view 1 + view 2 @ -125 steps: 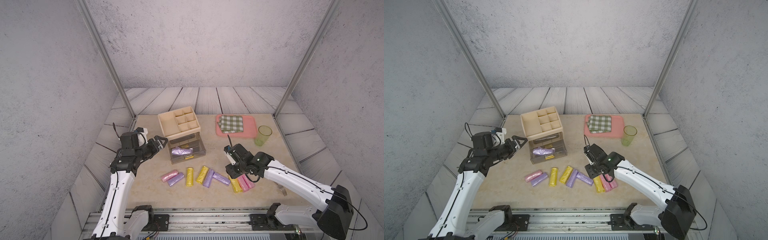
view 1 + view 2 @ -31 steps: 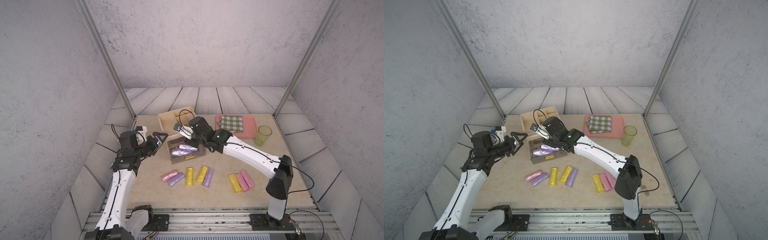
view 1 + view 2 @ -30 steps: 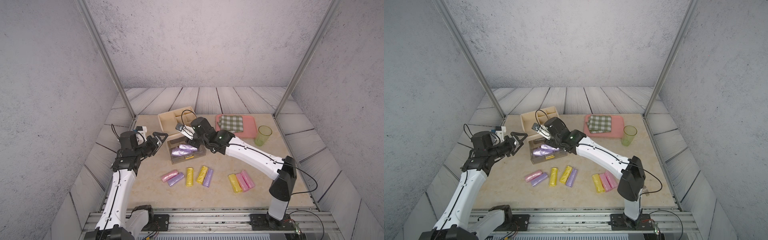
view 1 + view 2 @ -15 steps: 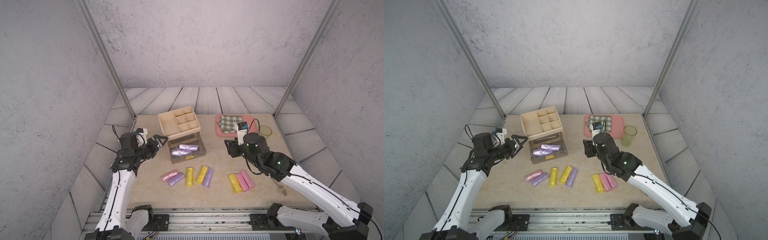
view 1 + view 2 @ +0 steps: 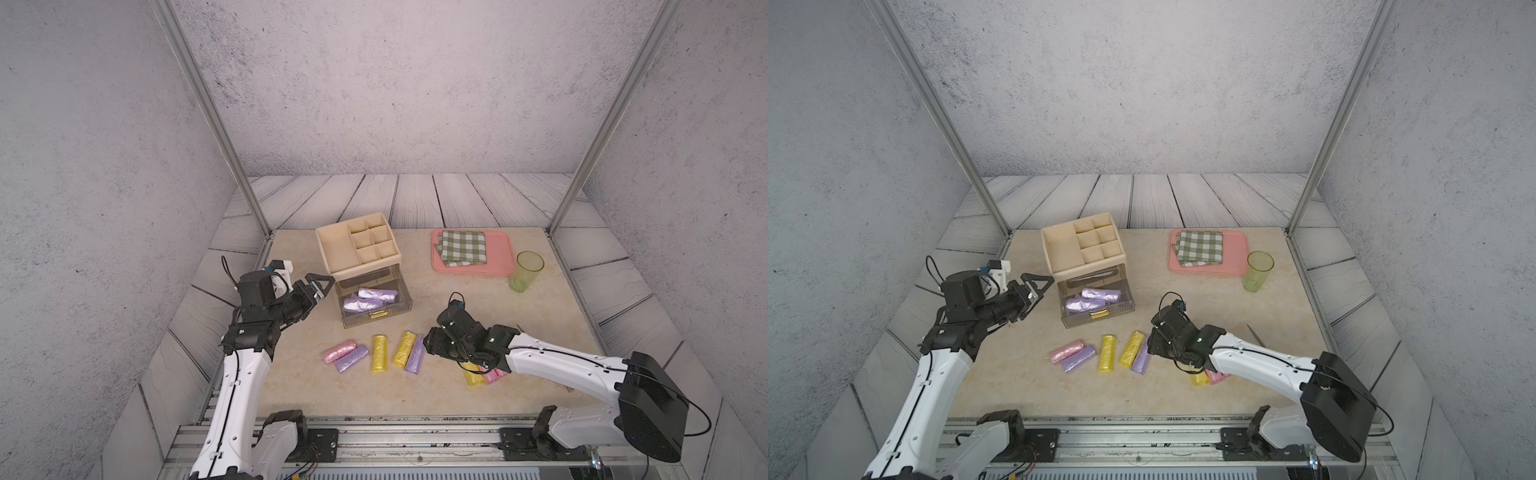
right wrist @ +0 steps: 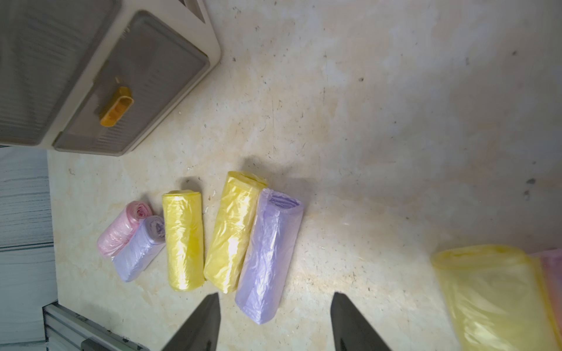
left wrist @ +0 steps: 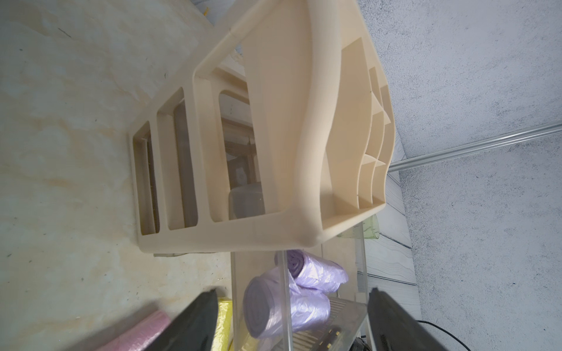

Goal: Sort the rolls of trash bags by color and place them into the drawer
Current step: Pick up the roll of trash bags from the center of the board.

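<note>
Hovers, right jaws parted and empty, just by the purple roll touching a yellow roll, left jaws wide and empty beside the drawer: risks grabbing both colours.

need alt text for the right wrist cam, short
The right gripper, open and empty, is lined up on a purple roll on the beige table. Against it lies a yellow roll, then a second yellow roll, a second purple roll and a pink roll. Beyond them is the drawer, its ribbed grey front bearing an amber handle.
</note>
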Robot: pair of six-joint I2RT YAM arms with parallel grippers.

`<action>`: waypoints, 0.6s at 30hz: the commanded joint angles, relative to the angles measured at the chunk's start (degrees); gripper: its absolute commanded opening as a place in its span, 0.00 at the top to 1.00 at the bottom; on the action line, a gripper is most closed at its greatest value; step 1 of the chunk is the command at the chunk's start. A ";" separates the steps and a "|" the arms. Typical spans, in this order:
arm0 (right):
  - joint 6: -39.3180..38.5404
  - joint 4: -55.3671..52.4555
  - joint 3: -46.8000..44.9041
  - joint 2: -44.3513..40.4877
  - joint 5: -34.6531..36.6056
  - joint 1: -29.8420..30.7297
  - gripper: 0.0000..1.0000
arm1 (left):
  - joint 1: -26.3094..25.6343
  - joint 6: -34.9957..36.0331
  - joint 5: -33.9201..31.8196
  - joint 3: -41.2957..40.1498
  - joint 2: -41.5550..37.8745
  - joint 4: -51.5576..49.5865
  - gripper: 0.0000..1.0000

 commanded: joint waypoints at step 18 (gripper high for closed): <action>6.72 10.20 2.84 16.48 -3.97 0.04 0.37 | 0.41 -1.26 1.54 -3.49 -1.78 2.91 0.17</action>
